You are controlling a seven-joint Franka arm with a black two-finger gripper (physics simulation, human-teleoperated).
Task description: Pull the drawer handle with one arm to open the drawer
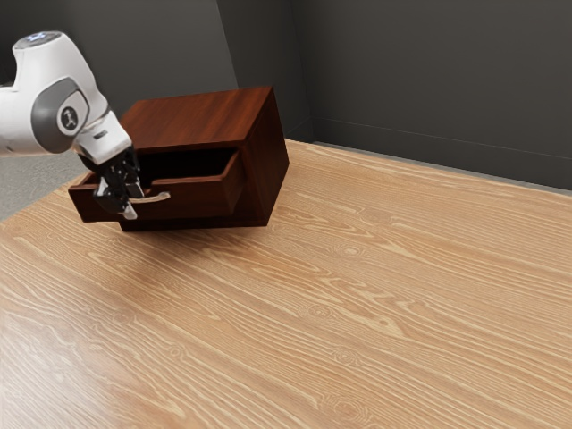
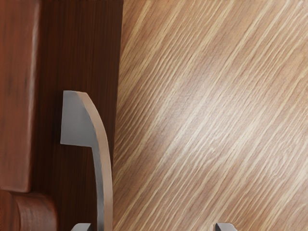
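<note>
- Where the dark red-brown wooden drawer (image 1: 201, 192) stands partly out of its cabinet (image 1: 201, 116) on the pale wood counter (image 1: 375, 295), the black jaws sit at its front.
- They gape wide; the curved grey metal handle (image 1: 154, 197) lies between them, close beside one fingertip (image 2: 81, 227).

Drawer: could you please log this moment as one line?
drawer: partly open | pincer: open, at handle | cabinet: on table
</note>
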